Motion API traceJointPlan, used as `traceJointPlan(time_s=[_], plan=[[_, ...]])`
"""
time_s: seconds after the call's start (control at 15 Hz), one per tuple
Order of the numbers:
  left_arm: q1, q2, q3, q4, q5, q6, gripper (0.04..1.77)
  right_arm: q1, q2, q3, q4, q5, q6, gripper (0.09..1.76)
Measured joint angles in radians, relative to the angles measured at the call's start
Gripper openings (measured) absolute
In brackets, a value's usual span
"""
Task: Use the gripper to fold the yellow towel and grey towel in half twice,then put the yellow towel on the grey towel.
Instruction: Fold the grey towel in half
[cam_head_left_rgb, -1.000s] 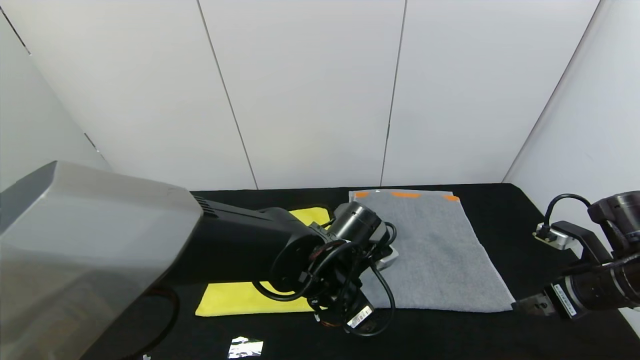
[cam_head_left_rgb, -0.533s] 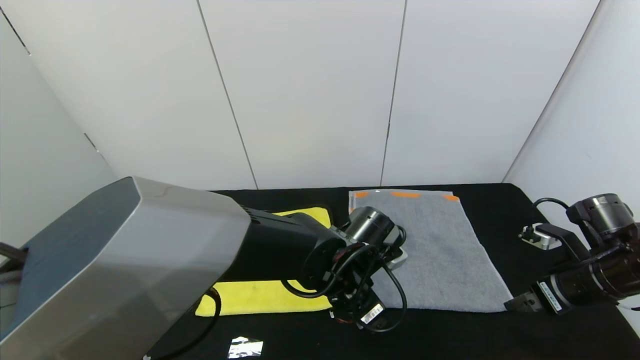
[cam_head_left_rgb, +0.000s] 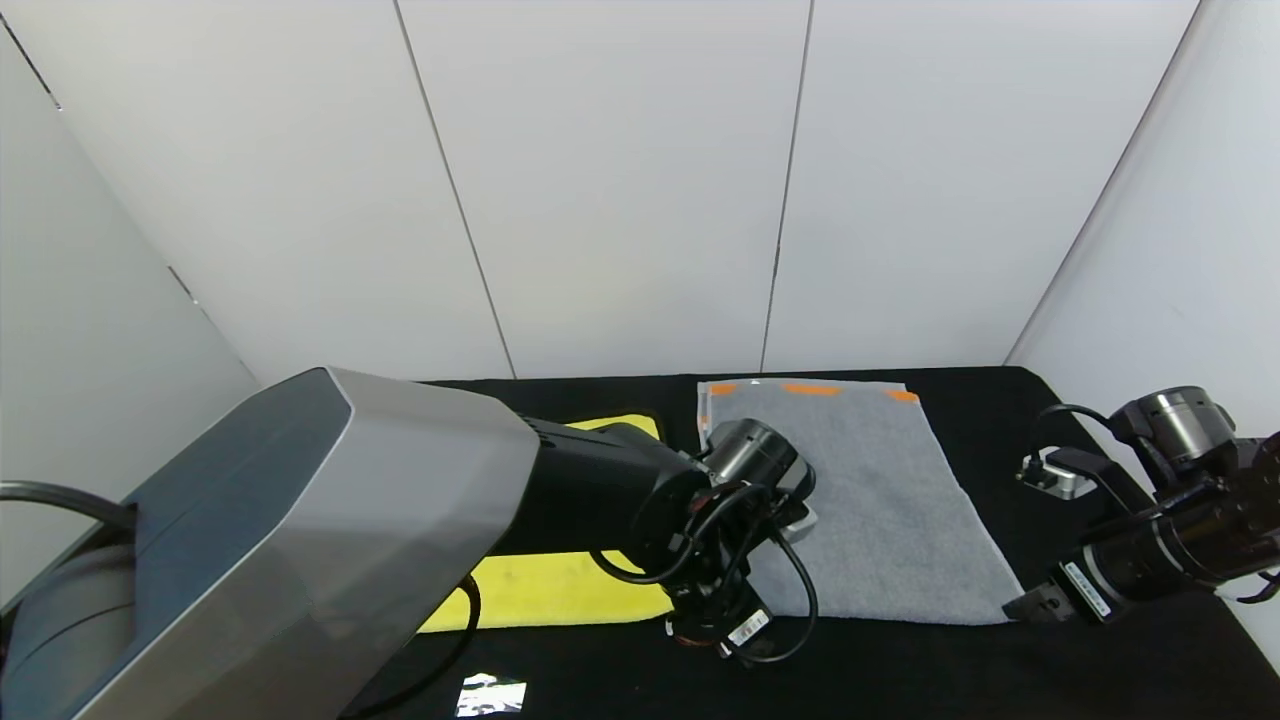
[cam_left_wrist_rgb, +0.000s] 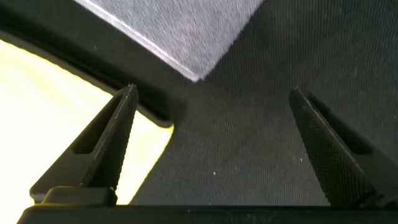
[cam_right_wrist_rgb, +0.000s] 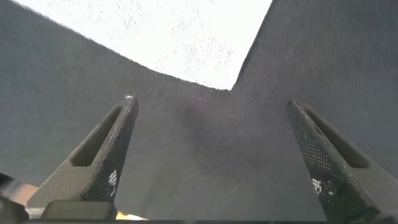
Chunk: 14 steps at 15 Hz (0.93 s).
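Both grippers — left gripper (cam_left_wrist_rgb: 211, 118), right gripper (cam_right_wrist_rgb: 211, 121) — gape at grey towel (cam_head_left_rgb: 880, 500) corners; yellow towel (cam_head_left_rgb: 560, 590) beside.

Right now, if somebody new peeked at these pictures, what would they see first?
Probably the big left arm filling the near left, its open left gripper low over the black table between the two towels. Then the yellow towel beside the bigger grey towel, with the open right gripper at the grey towel's near right corner.

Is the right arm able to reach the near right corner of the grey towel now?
Probably yes. The right tool is open and hovers just before that corner of the grey towel, with only bare black table between them. Nothing blocks the way; the left tool is at the other near corner.
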Motion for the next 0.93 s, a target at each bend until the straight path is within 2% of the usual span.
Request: traceJointPlan(time_s=[0.53,0.73,0.93], plan=[[0.001,0.049,-0.049,0.006,-0.003,0.0,1.72,0.014,0.082,-0.066,0.002,-0.009,-0.018,1.72],[0.004,0.055,-0.058,0.008,-0.003,0.0,1.72,0.032,0.11,-0.066,0.003,-0.058,-0.036,1.72],[0.006,0.058,-0.062,0.007,-0.002,0.0,1.72,0.046,0.13,-0.065,0.004,-0.064,-0.033,1.72]])
